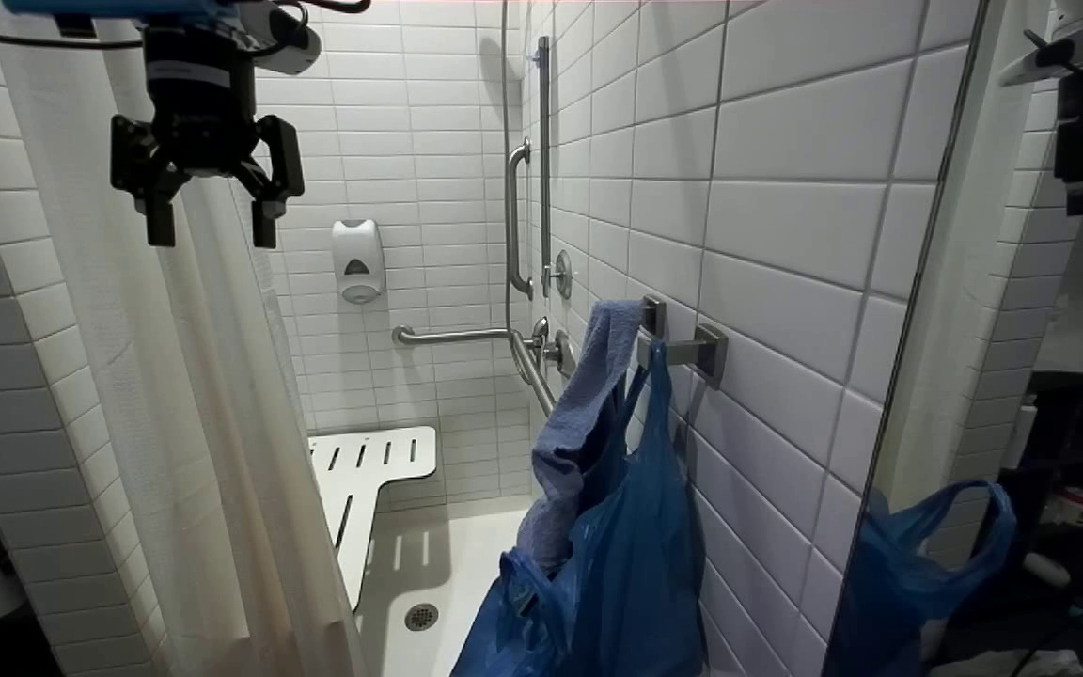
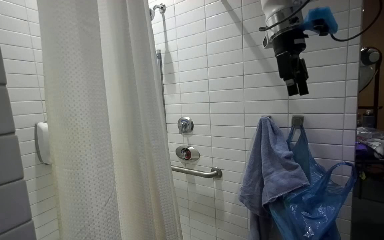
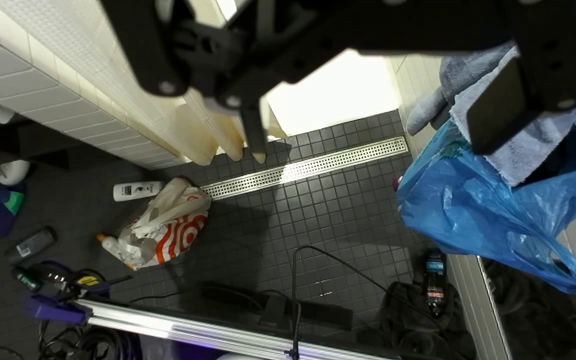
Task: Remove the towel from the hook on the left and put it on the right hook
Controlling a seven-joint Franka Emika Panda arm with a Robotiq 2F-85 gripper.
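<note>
The slate grey-blue towel (image 1: 565,451) hangs limp from the left hook (image 1: 656,318) on the tiled wall; it also shows in an exterior view (image 2: 272,163). In the wrist view the towel (image 3: 538,145) is at the right, partly behind a finger. A shiny blue bag (image 1: 640,536) hangs by a handle from the right hook (image 1: 711,353); the hook (image 2: 297,120) and bag (image 2: 312,210) show in an exterior view too. The towel's lower part lies against the bag. My gripper (image 1: 212,230) is open and empty; in an exterior view the gripper (image 2: 297,89) appears above the hooks.
A white shower curtain (image 2: 112,133) hangs at the left. A grab bar (image 2: 202,172) runs along the wall beside the towel. A mirror (image 1: 1002,376) stands right of the hooks. A fold-out seat (image 1: 382,461) is in the shower. A plastic bag (image 3: 173,230) lies on the floor.
</note>
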